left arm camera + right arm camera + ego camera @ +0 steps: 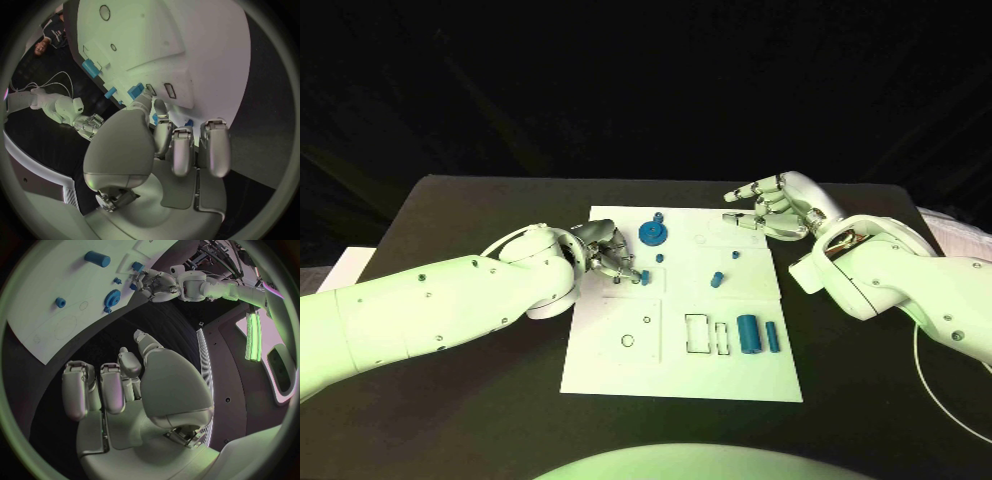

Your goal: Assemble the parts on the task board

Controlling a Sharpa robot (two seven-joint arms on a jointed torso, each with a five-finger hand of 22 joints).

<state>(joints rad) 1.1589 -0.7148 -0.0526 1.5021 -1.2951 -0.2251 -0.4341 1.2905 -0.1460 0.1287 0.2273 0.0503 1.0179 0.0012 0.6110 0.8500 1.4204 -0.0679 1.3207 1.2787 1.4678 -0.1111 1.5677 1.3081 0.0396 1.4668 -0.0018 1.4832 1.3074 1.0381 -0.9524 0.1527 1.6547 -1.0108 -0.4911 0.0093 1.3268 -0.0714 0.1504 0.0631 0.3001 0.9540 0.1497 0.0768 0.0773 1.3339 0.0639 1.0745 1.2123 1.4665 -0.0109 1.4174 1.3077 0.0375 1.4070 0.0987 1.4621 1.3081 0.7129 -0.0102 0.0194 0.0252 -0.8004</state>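
White task board (678, 360) lies flat in the middle of the black table (473, 210), and the blue parts are scattered over its far and right areas. Up near the far edge sits a blue gear (653, 235); a small peg (717, 279) stands toward the middle, and two blue cylinders (749, 333) lie side by side near the right edge, next to outlined rectangular slots. The left hand (610, 258) is down at the board's left edge with its fingers curled in, right beside a small blue piece (643, 277). Whether it actually grips that piece, I cannot tell: the fingers hide the contact in the head view, and the left wrist view only shows blue bits peeking out past the fingertips (181, 150). Over at the board's far right corner, the right hand (776, 205) hovers with fingers loosely apart, holding nothing.
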